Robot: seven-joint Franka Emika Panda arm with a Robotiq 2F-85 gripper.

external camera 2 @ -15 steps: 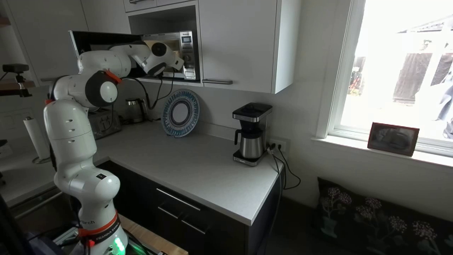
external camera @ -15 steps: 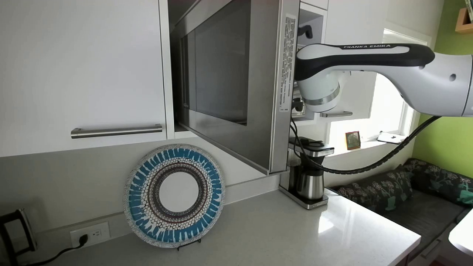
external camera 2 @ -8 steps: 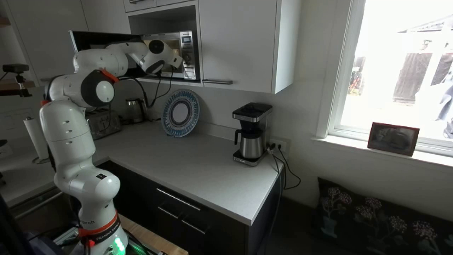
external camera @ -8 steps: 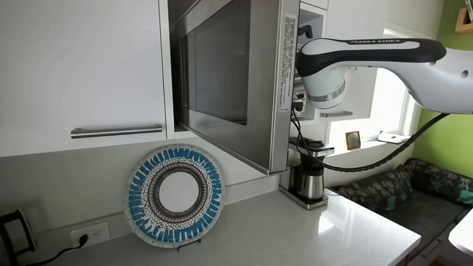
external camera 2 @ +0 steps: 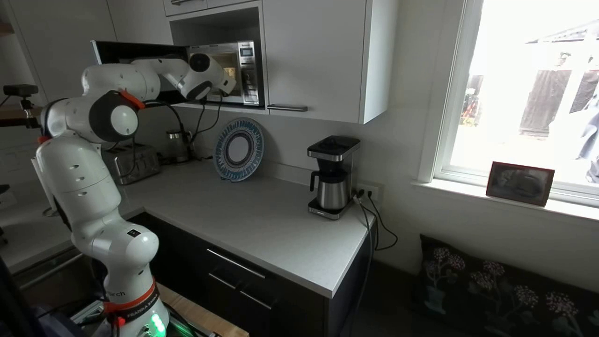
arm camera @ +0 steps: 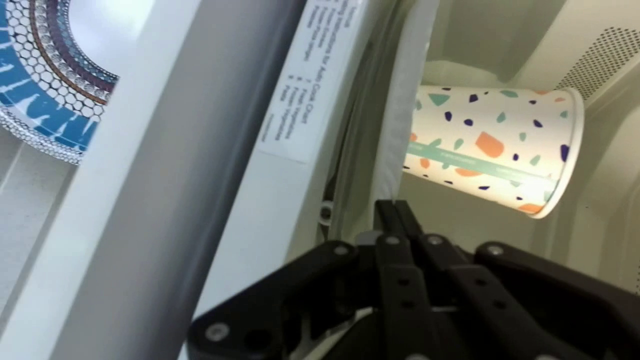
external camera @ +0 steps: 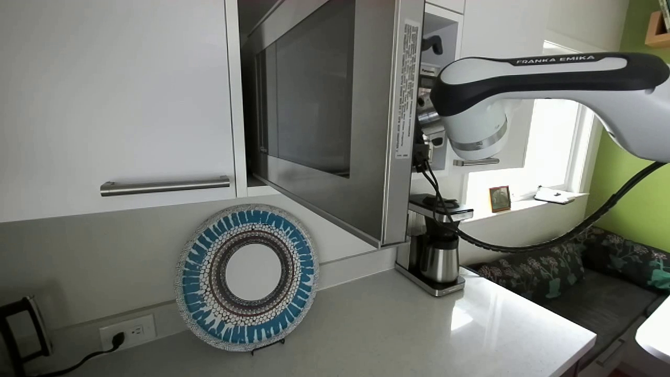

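Observation:
My gripper is shut in the wrist view, with its fingertips together and nothing seen between them. It is in front of the open microwave. A white cup with orange, green and dark specks is inside, beyond the fingertips and apart from them. Its rim faces right in this turned view; a pale strip hides its other end. The microwave door stands wide open in both exterior views. In both, the fingers are hidden, behind the door or the wrist.
A printed label is on the microwave's front frame. A blue patterned plate leans on the wall below. A coffee maker, a toaster and a kettle stand on the counter. Cables hang from the arm.
The arm has drawn back, away from the microwave, and more of the microwave's front shows behind the wrist. The hanging cable moved with it. Door, plate and coffee maker have not moved.

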